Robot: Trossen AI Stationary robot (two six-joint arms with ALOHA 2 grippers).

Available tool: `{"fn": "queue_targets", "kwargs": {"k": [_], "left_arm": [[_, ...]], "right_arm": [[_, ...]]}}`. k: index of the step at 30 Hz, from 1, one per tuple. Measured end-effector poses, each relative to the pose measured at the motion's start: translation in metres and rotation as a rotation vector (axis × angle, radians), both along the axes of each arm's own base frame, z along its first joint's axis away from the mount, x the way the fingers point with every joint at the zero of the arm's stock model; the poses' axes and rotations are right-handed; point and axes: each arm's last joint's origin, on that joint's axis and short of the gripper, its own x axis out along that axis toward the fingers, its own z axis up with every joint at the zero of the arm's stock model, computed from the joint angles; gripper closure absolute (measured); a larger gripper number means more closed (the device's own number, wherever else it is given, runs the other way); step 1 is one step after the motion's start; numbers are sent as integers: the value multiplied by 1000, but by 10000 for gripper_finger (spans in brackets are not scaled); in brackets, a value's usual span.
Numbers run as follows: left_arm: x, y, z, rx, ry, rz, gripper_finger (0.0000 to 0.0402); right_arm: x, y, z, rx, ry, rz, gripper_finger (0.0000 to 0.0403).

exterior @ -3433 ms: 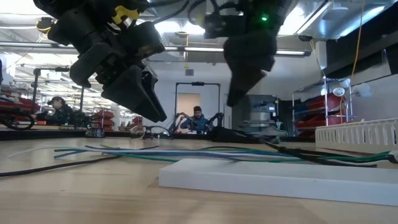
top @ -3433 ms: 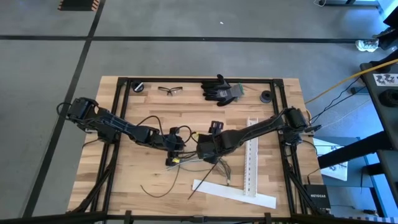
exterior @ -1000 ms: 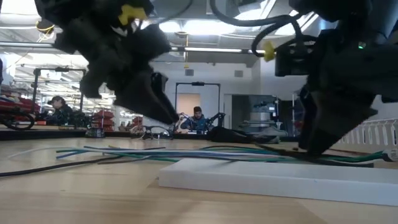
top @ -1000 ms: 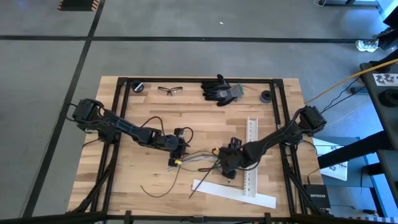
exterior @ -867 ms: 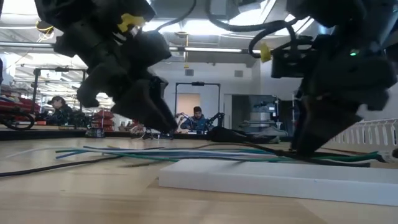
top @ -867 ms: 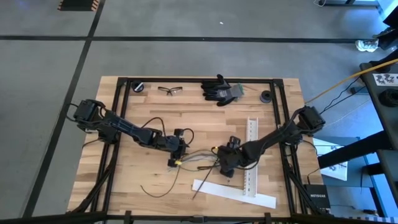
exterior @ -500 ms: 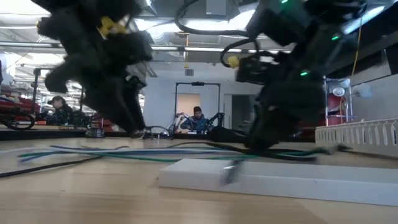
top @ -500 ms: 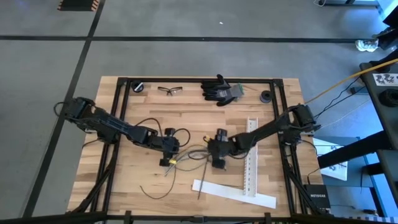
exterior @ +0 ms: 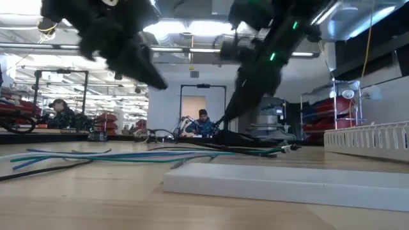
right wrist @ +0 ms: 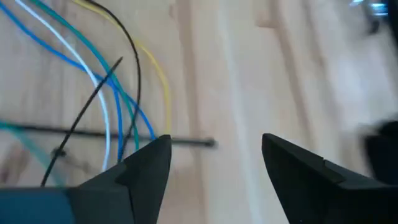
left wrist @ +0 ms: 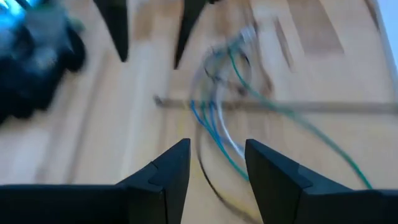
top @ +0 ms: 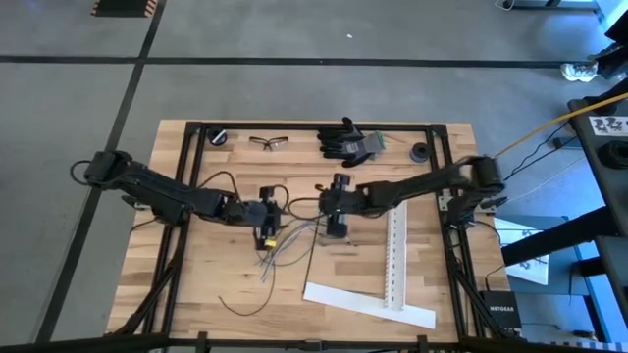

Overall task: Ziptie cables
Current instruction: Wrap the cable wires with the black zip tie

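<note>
Hovering open and empty above table centre: left gripper, right gripper, cables probably lying between.

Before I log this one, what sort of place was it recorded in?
Most likely a robotics lab or workshop: a wooden bench on a concrete floor, safety glasses and work gloves lying on it, and racks and a person behind.

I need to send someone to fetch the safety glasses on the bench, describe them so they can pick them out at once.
Look along the far edge of the wooden table, the side away from the white strips. The safety glasses lie there between a small black round part and a black glove; they alone have thin frames and clear lenses.
</note>
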Motion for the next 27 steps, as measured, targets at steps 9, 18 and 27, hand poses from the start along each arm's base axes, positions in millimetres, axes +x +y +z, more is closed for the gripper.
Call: {"fn": "queue_targets", "kwargs": {"k": [9,18,27], "left_arm": [[26,30,2,-45,-178,-54,263],[70,31,-46,-139,-40,-322,263],[86,36,-90,-74,76,-335,263]], "right_arm": [[-70,36,38,140,-199,14,164],[-98,49,-21,242,-379,-63,164],[-90,52,-43,280,-381,-75,164]]}}
